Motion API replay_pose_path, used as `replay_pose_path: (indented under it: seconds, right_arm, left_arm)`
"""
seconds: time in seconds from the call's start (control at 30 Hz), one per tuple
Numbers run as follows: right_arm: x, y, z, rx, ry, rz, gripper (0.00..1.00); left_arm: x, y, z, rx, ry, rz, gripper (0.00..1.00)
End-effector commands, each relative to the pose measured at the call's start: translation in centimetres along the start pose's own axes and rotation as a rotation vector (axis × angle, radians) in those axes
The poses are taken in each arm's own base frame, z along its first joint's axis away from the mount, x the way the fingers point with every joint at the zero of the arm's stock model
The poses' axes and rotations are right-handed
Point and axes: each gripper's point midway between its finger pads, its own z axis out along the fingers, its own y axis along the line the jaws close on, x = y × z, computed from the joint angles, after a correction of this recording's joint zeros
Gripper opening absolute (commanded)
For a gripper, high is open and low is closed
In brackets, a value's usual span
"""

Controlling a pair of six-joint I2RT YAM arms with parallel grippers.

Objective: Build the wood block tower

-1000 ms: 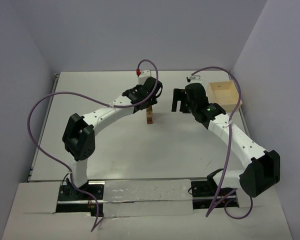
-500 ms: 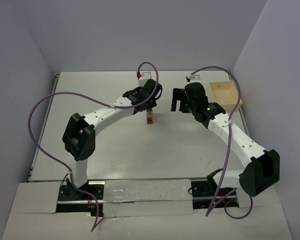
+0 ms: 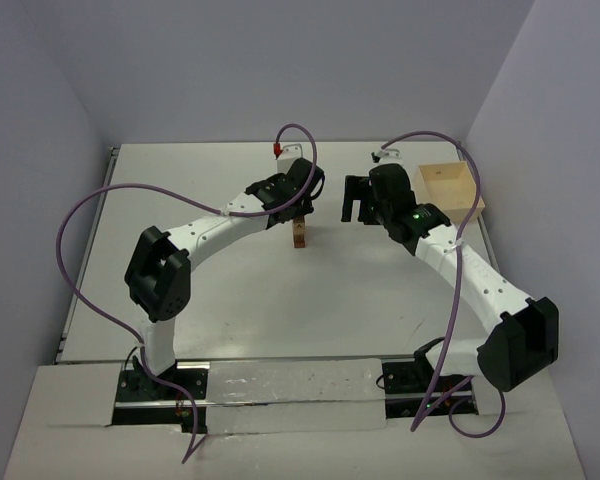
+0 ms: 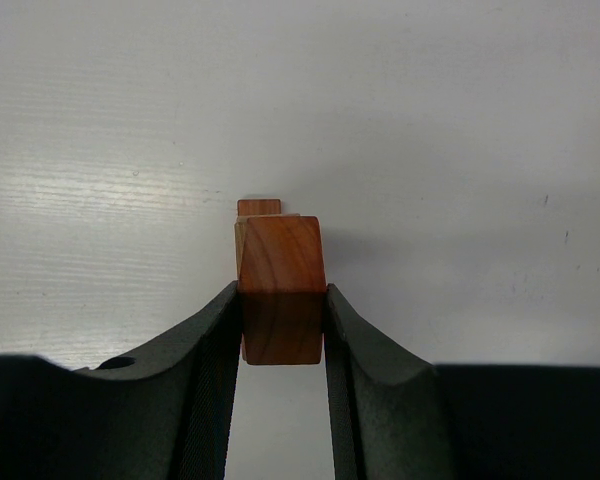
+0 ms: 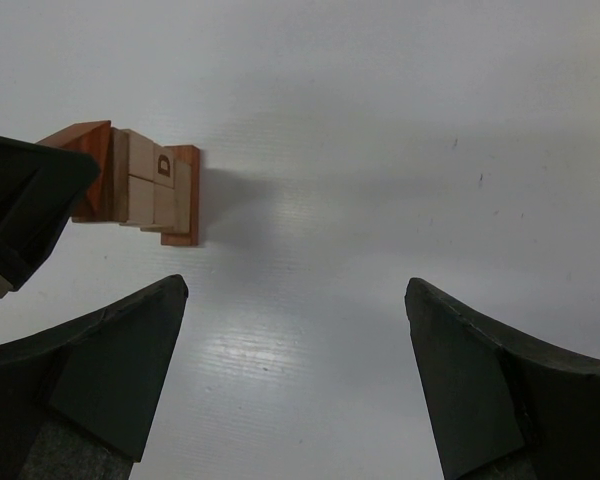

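The wood block tower [image 3: 299,236] stands on the table [image 3: 280,300] under the left claw [image 3: 301,214], the box [image 3: 450,190] to its right.

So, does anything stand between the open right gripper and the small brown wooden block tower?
Nothing visible; only bare white table separates right gripper and tower. The left gripper is shut on the tower's reddish-brown top block.

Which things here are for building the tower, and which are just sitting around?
For the job:
- tower
- reddish top block, held in the left gripper

Just there:
- pale box, off to the side
- right gripper, open and empty
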Motion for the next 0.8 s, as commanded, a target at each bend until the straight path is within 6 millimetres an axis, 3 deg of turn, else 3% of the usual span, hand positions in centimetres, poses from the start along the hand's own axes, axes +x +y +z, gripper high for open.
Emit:
replay_pose_path:
  seconds: [0.0, 0.77]
  right_arm:
    - [-2.53, 0.34, -0.96, -0.010, -0.059, 0.026, 0.98]
    - [-2.66, 0.68, -0.92, -0.024, -0.054, 0.022, 0.99]
  left_arm:
    - [-1.82, -0.61, -1.49, 0.031, -0.049, -0.025, 0.07]
    - [-1.48, -0.49, -0.94, 0.018, -0.043, -0.021, 0.14]
